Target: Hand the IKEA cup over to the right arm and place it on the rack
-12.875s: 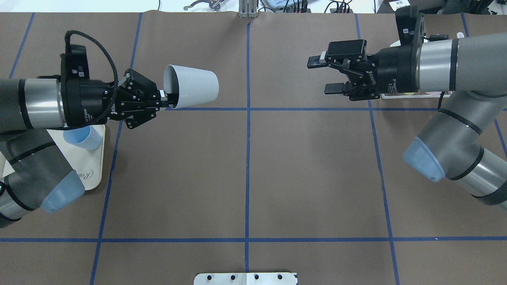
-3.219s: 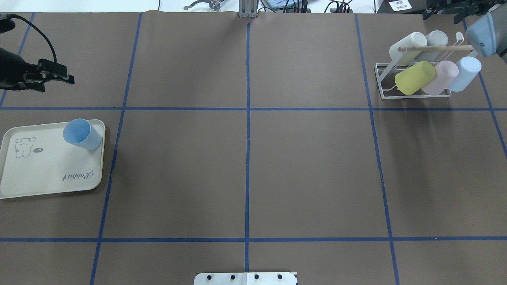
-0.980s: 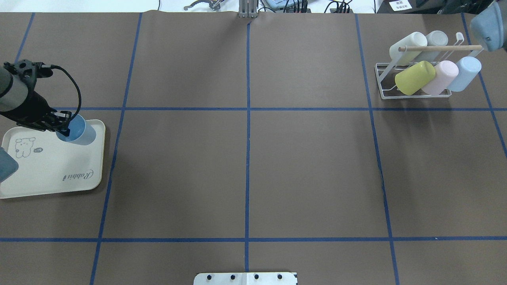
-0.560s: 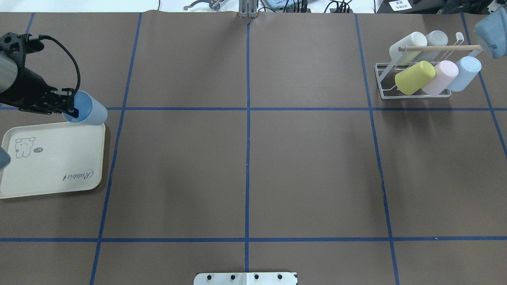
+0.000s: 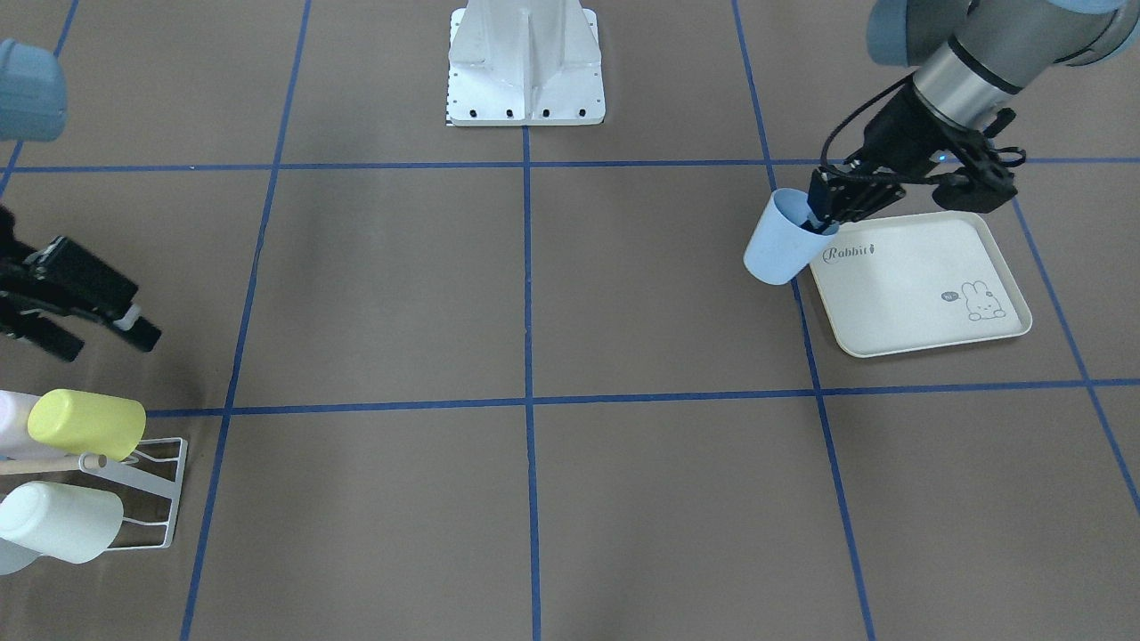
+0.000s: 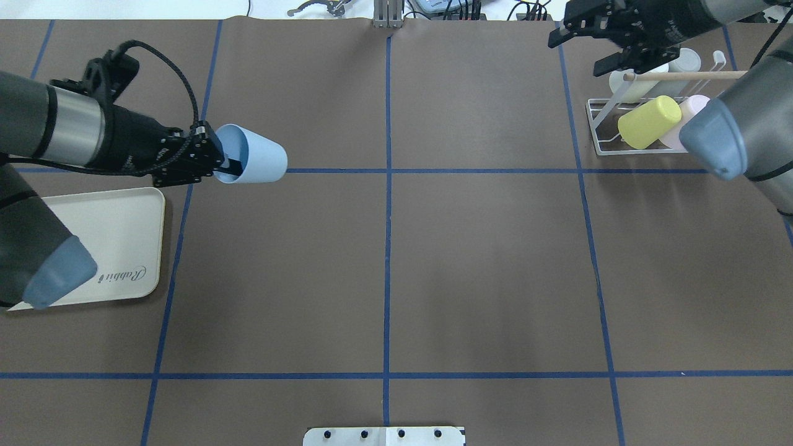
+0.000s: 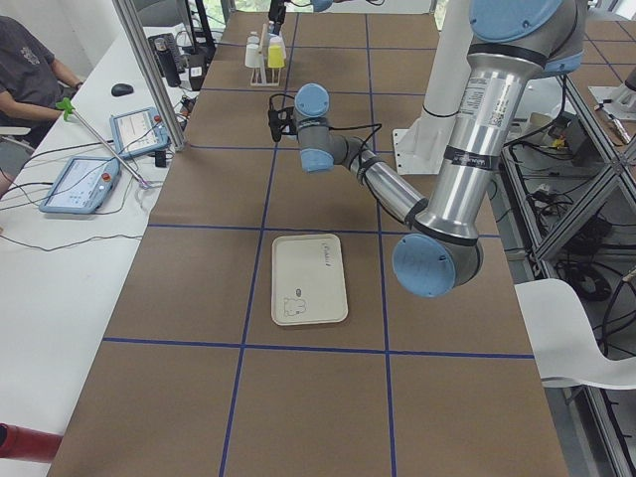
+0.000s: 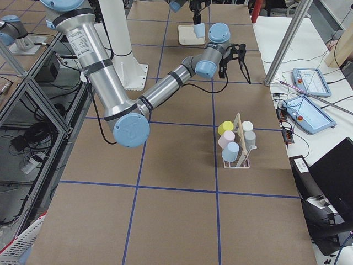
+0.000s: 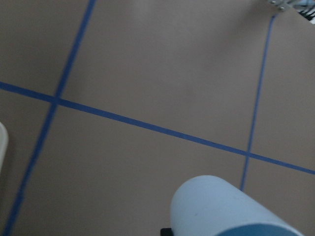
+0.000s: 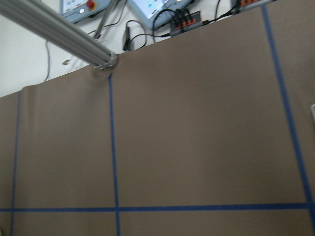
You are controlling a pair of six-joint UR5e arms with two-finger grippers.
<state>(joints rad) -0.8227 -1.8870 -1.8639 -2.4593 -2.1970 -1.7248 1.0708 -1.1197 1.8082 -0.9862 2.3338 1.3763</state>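
Overhead exterior view first: the left hand (image 6: 224,163) is pinched shut on the rim of the blue cup (image 6: 257,161), one finger inside the mouth and the other against the outer wall; the cup lies tilted on its side out ahead of the fingers, mouth toward the hand and base pointing at the middle of the worktop (image 6: 396,260); from the front-facing camera it hangs in the air from those fingers, clear of the worktop; the left wrist camera catches only the cup's pale rounded wall at the bottom of its picture, with brown paper and blue tape lines past it. Behind and below the left hand, on the arm's side, lies the cream Rabbit tray (image 6: 124,235), partly covered by the arm's elbow; the cup is past the tray's corner, apart from it. Far across the worktop the right hand (image 6: 582,51) has its fingers spread wide with nothing between them; it hovers just beside the white wire rack (image 6: 598,127), at the end away from the arm; the wooden dowel (image 6: 681,75) runs across the rack just behind the hand; a yellow cup (image 6: 647,121) lies tilted on the rack below the dowel, with pale cups beside it, some hidden by the right arm's elbow.
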